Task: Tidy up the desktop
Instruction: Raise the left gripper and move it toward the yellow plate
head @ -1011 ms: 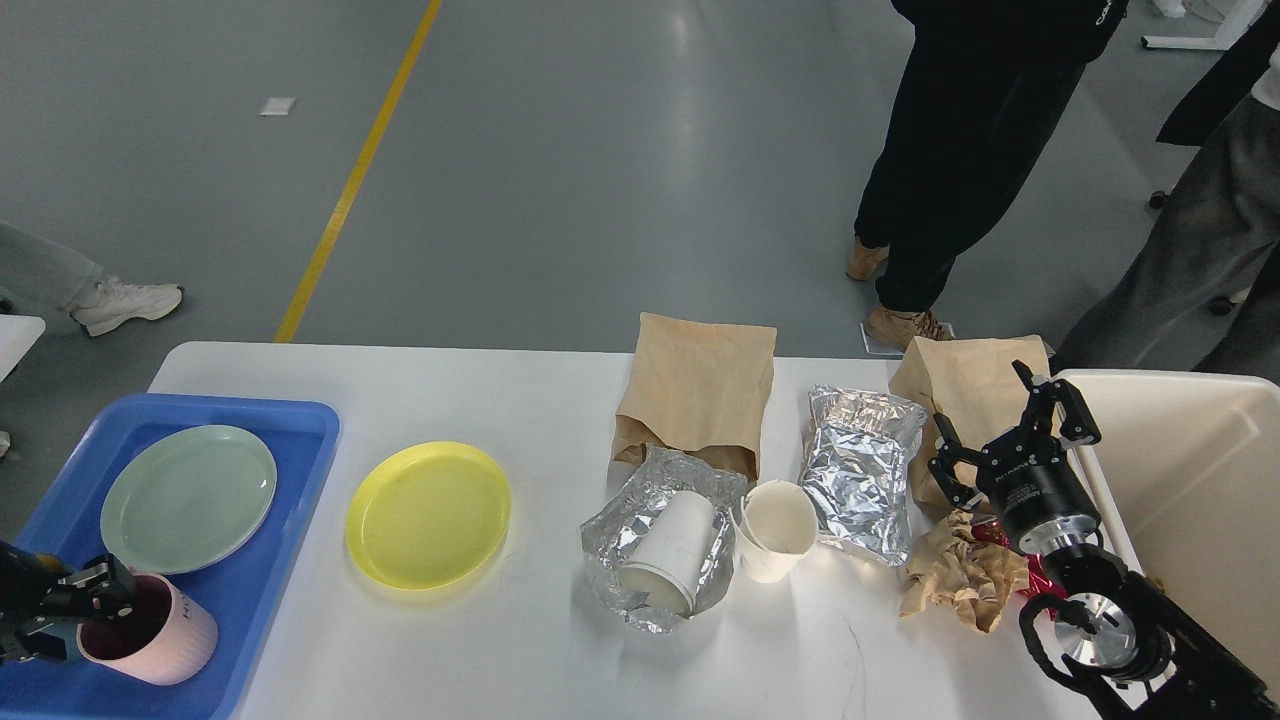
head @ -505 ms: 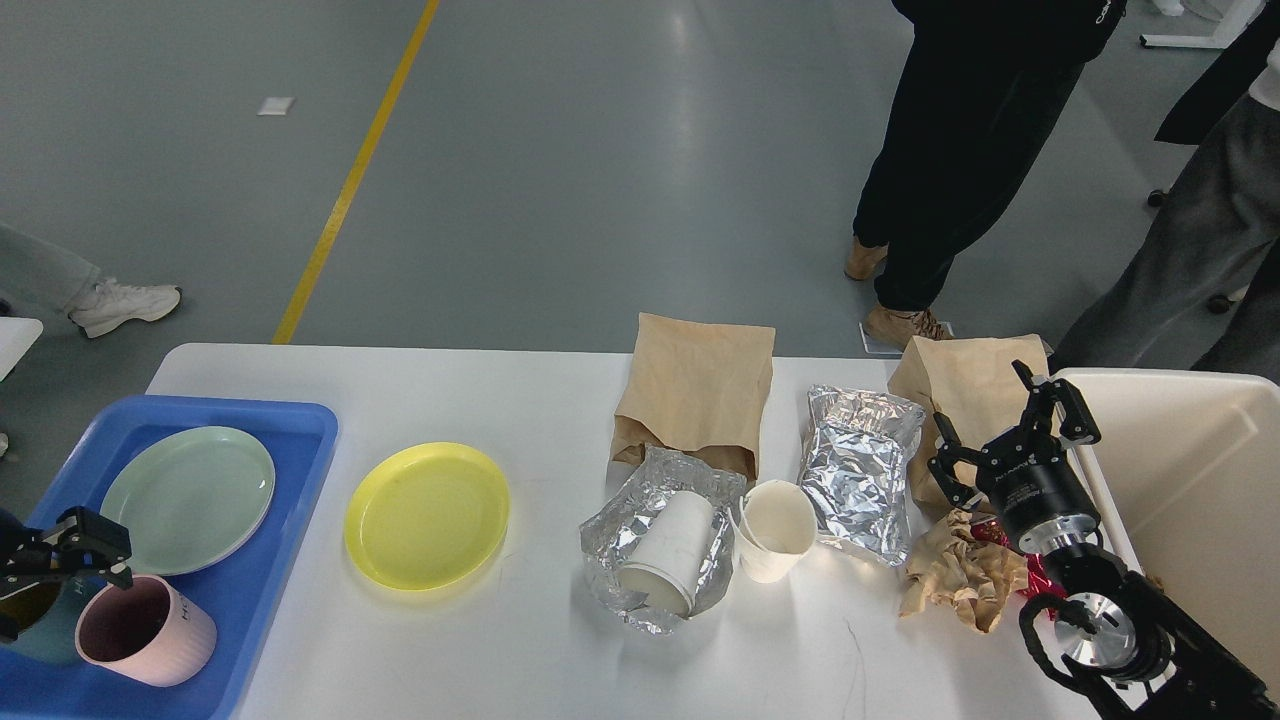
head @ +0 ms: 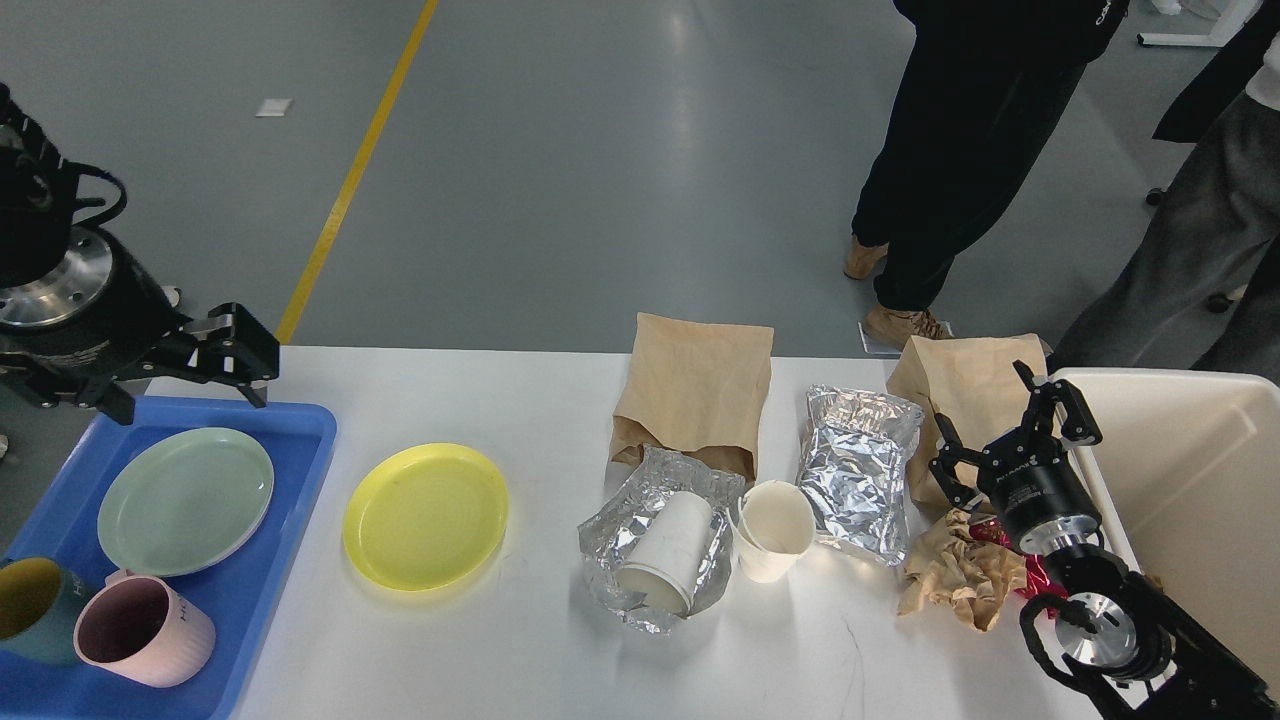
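yellow plate [head: 426, 515] on desktop [head: 480, 650] | 4 o'clock of my left gripper [head: 170, 365], jaws wide, empty, nearer | right gripper [head: 1010, 430] wide, empty, well apart

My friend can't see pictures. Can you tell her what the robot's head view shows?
A white desktop holds a yellow plate, brown paper bags, foil wrappers and paper cups. At left, a blue tray carries a green plate and two mugs. Both robot grippers, left and right, hover with jaws open and empty.
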Robot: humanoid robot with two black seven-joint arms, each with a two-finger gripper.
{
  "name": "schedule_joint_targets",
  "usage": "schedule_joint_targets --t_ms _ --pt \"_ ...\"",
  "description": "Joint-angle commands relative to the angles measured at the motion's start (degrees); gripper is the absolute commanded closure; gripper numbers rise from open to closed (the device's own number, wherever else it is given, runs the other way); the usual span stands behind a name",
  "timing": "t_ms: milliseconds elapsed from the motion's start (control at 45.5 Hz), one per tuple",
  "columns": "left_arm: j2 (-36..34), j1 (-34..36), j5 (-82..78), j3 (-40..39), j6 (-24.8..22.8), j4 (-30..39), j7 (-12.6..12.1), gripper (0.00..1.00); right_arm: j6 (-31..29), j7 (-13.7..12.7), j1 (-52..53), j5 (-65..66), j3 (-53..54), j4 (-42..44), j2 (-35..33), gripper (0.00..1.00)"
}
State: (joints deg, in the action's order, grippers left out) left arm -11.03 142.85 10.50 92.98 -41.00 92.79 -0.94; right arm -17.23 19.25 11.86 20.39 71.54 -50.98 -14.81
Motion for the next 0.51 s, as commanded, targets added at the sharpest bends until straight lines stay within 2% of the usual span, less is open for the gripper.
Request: schedule_joint_targets --t_ms 0,88,220,352,483 --pt "2.9 7.5 3.1 -2.3 -1.7 5.2 0.1 0.03 0.0 0.0 0.0 0.0 0.0 0.0 0.0 0.00" --pt "2.7 10.7 3.4 -3.9 -2.0 7.8 0.1 0.03 0.0 0.0 0.0 0.0 0.0 0.0 0.0 0.00" --pt "3.2 9.6 5.5 -4.2 -1.5 7.4 0.4 0.03 0.0 0.0 0.0 0.0 0.0 0.0 0.0 0.00" --pt "1.5 5.8 5.3 -3.7 -1.6 5.3 0.4 0.03 0.0 0.0 0.0 0.0 0.0 0.0 0.0 0.00" --pt "-1.0 -1.0 5.5 -3.9 1.2 1.3 0.4 0.03 0.0 0.0 0.0 0.0 0.0 0.0 0.0 0.00"
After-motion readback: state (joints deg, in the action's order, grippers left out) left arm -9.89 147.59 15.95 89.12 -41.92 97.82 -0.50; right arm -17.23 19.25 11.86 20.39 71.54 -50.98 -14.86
